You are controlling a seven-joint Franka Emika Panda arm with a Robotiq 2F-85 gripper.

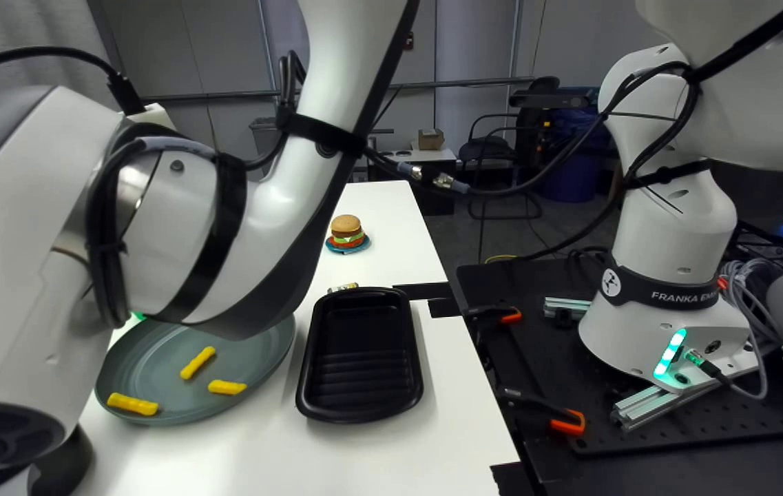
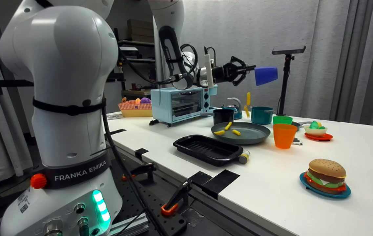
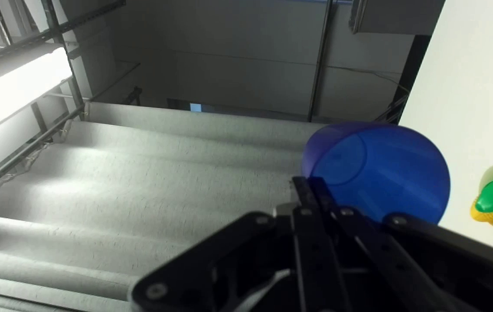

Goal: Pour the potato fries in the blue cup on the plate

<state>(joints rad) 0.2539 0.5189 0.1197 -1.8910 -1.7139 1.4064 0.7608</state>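
Note:
My gripper (image 2: 254,68) is shut on the wall of the blue cup (image 2: 266,75), high above the table. In the wrist view the fingers (image 3: 310,180) pinch the blue cup (image 3: 398,173) at its wall; it lies tipped on its side, mouth toward the camera, and no fries show inside. The dark grey-green plate (image 2: 253,136) is below, also in an exterior view (image 1: 157,358). Several yellow potato fries (image 2: 236,132) lie on it, also seen there (image 1: 227,387). Two more fries (image 2: 248,98) are in the air above the plate's far side. The arm hides the cup in the other exterior view.
A black tray (image 2: 206,149) and small can (image 2: 244,157) lie beside the plate. An orange cup (image 2: 284,135), green cup (image 2: 282,120), teal pot (image 2: 261,116) and black pot (image 2: 223,116) stand around it. A toaster oven (image 2: 186,105) and toy burger (image 2: 326,177) are farther off.

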